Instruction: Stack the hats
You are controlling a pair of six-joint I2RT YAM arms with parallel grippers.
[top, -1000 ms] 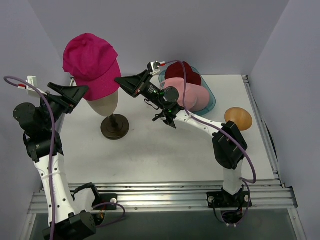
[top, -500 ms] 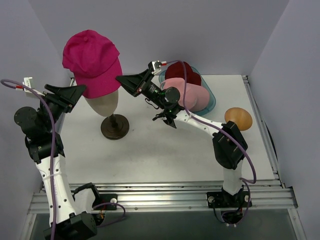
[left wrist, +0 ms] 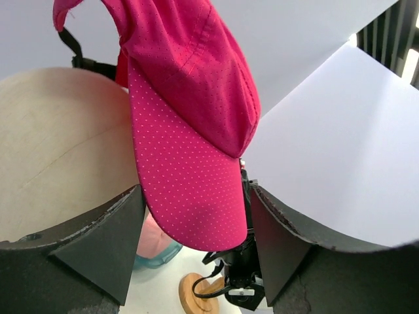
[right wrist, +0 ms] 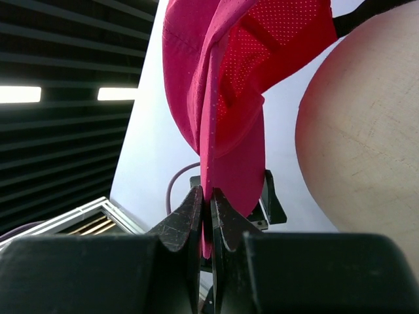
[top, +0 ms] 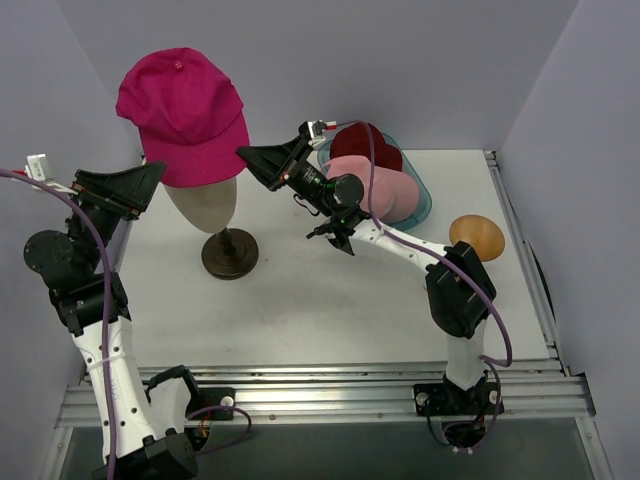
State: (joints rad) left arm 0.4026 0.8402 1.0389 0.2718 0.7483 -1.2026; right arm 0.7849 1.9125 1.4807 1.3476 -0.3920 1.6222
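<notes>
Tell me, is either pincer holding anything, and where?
The right pincer pinches the magenta cap by its fabric edge; the left pincer straddles its peak, grip unclear.

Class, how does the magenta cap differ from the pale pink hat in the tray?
The magenta cap is vivid, the pale pink hat pale. The magenta cap is held over the head form; the pale pink hat lies in the teal tray. The right gripper pinches the magenta cap; nothing grips the pale pink hat. Both are soft hats.

Top camera looks down from the worktop's (top: 300, 300) near edge. Wrist cameras, close on opposite sides, share the magenta peaked cap (left wrist: 190, 131).
</notes>
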